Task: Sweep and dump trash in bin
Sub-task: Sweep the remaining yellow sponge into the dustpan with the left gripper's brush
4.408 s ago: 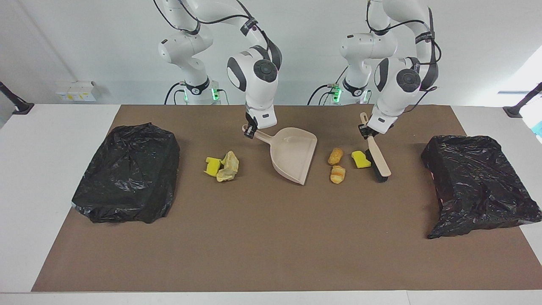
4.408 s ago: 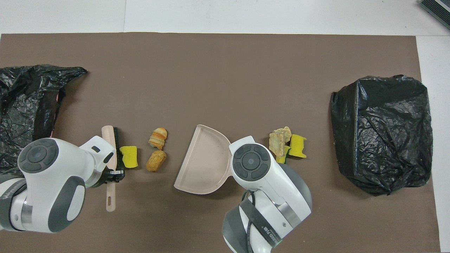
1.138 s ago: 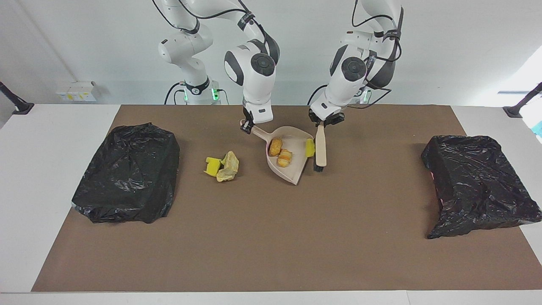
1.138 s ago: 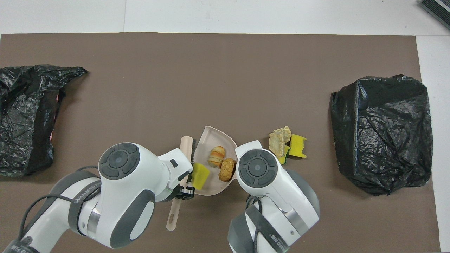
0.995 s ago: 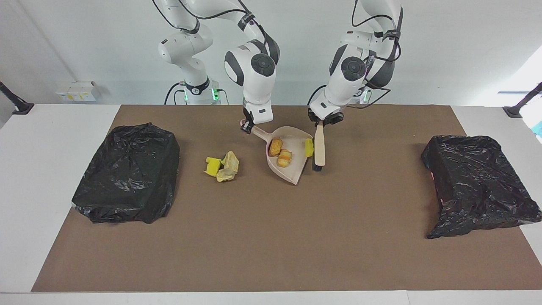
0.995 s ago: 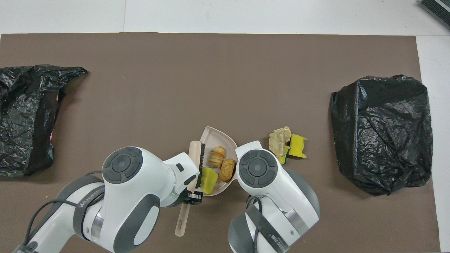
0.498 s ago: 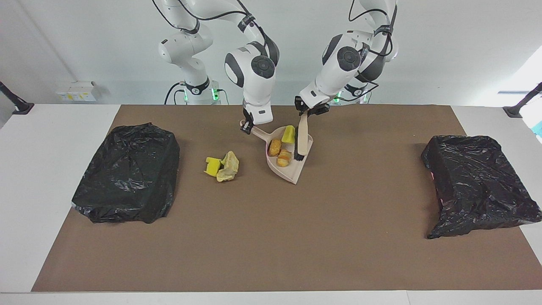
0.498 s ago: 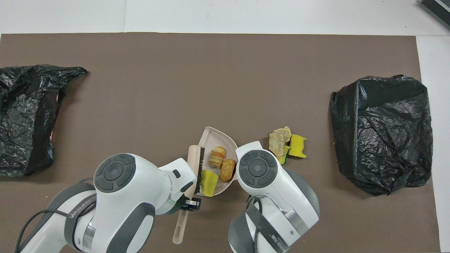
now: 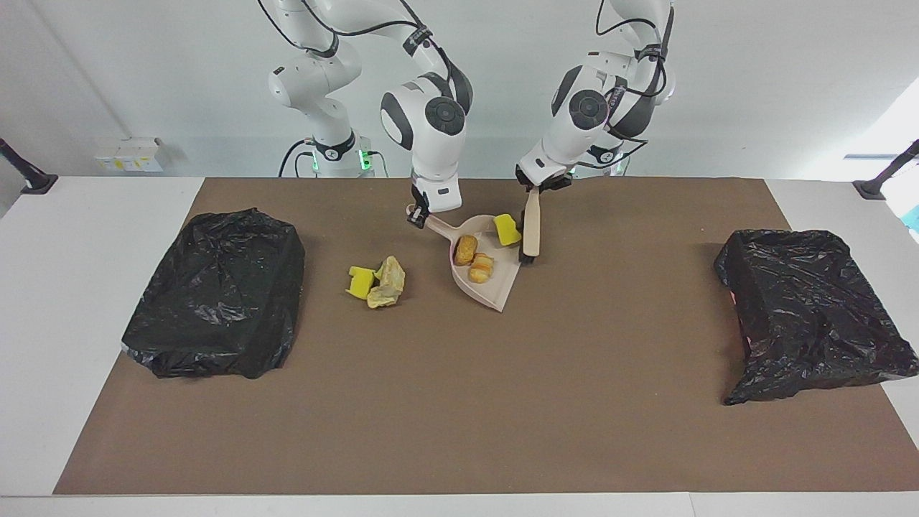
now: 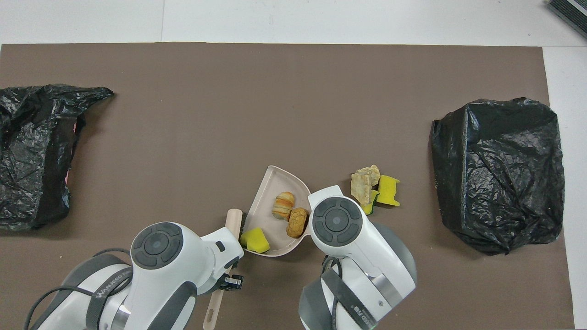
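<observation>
Trash (image 9: pixel 479 256) lies in dustpan (image 9: pixel 495 287), clamped by right gripper (image 9: pixel 416 213); brush (image 9: pixel 530 231), clamped by left gripper (image 9: pixel 537 188), at three o'clock; level lifting is advised.

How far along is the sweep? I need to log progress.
Done: two rolls and one yellow sponge chunk lie in the dustpan. In hand: right gripper holds the pan's handle, left gripper holds the brush beside it. Left: paper wad and sponge pieces on the mat; nothing dumped yet.

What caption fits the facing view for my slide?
Right gripper holds the dustpan with two rolls and a sponge chunk aboard; left gripper holds the brush beside it.
</observation>
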Motion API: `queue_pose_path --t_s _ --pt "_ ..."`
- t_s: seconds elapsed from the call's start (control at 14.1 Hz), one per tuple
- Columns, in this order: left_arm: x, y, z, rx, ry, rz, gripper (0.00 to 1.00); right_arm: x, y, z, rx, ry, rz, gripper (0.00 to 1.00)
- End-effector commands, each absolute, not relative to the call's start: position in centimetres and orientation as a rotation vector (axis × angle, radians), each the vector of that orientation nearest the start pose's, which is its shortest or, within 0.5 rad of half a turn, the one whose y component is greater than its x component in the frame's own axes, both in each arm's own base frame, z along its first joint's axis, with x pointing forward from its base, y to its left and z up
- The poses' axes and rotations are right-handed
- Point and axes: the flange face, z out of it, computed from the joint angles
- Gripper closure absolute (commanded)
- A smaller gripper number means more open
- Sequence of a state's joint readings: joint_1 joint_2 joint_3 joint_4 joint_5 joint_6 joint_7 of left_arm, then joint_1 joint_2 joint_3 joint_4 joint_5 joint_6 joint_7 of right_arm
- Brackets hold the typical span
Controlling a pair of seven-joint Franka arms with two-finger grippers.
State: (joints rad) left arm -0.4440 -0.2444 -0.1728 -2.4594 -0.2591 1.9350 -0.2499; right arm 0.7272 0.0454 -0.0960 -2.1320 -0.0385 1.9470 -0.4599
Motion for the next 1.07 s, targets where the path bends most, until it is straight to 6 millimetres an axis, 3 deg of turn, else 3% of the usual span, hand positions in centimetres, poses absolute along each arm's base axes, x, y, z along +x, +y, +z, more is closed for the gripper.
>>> queue_pose_path --t_s 0.0,0.14,0.5,0.71,1.0 --pt "32.2 -24.1 37.1 -3.056 0.447 0.422 1.0 41.6 30.0 37.1 -2.717 -1.679 0.321 1.0" --pt "32.0 -24.2 37.1 -2.975 0.539 0.361 1.0 41.6 30.0 37.2 -2.717 -1.679 0.318 1.0" --pt "32.0 -23.7 37.2 -2.794 1.011 0.343 1.0 41.6 30.0 37.1 -2.717 -1.679 0.321 1.0" --pt "30.8 -23.6 37.1 -2.758 1.075 0.362 1.0 41.6 30.0 37.1 -2.717 -1.679 0.321 1.0" --pt "29.3 -20.7 36.0 -2.757 1.038 0.414 1.0 41.6 30.0 37.1 -2.717 -1.679 0.321 1.0"
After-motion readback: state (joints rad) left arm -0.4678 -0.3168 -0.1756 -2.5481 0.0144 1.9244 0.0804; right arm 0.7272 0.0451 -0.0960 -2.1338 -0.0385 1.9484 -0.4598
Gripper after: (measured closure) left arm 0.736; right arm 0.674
